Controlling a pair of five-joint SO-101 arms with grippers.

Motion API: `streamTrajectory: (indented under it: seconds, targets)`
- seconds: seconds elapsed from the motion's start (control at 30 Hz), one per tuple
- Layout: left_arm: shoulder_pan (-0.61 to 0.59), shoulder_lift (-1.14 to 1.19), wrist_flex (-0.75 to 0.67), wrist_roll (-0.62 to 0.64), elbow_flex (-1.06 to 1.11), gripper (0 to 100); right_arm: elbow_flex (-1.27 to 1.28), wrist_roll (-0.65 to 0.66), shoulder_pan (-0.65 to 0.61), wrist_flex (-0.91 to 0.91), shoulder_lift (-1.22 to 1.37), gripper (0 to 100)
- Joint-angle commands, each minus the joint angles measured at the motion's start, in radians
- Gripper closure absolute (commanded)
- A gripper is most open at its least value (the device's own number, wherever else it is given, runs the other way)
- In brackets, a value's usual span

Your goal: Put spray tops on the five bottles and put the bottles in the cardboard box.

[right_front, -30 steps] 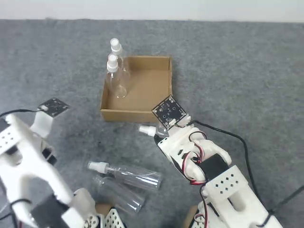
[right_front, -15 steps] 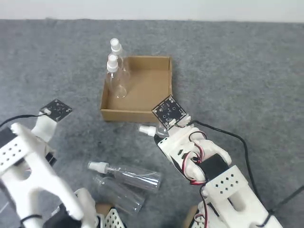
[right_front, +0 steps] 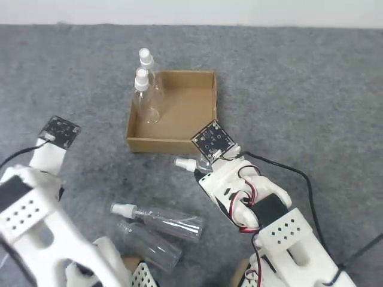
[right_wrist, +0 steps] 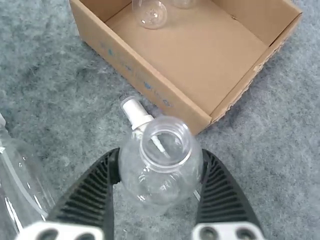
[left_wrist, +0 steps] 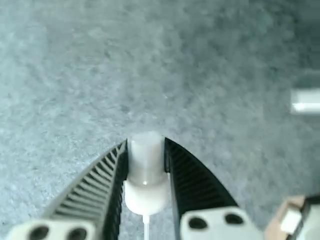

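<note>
The grey carpeted bench (right_front: 311, 89) carries an open cardboard box (right_front: 173, 145) about midway across, toward its far edge. Two standing bottles (right_front: 149, 101), both with spray tops on, are upright in the box's far left corner, touching each other. Between the box and the bench's near edge, the right fingers (right_wrist: 87, 195) are closed around the held bottle (right_wrist: 160, 175), whose open mouth faces the box. Toward the near edge lie a capped bottle (right_front: 164, 218) and, just beside it, a second lying bottle (right_front: 149, 245) whose neck I cannot make out. A loose spray top (right_wrist: 134, 111) lies just beside the held bottle's mouth. Over the bench's left part, the left fingers (left_wrist: 100, 185) clamp another, gripped spray top (left_wrist: 145, 170).
</note>
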Motion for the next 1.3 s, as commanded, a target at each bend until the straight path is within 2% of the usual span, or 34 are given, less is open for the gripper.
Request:
streamTrajectory:
  seconds: [0.0,0.17,0.53,0.97,1.27]
  targets:
    - [0.006,-0.100,-0.072,0.063,0.022,99,-0.003,0.017,0.012,-0.024,-0.033,95.0]
    - [0.008,-0.204,-0.117,0.107,0.068,99,-0.003,0.017,0.012,-0.024,-0.033,95.0]
    - [0.026,-0.361,-0.118,0.137,0.134,99,-0.005,0.018,0.012,-0.024,-0.033,95.0]
    - [0.034,-0.551,-0.120,0.276,0.145,99,-0.005,0.018,0.012,-0.024,-0.033,95.0]
    - [0.035,-0.687,-0.252,0.328,0.294,99,-0.005,0.018,0.012,-0.024,-0.033,95.0]
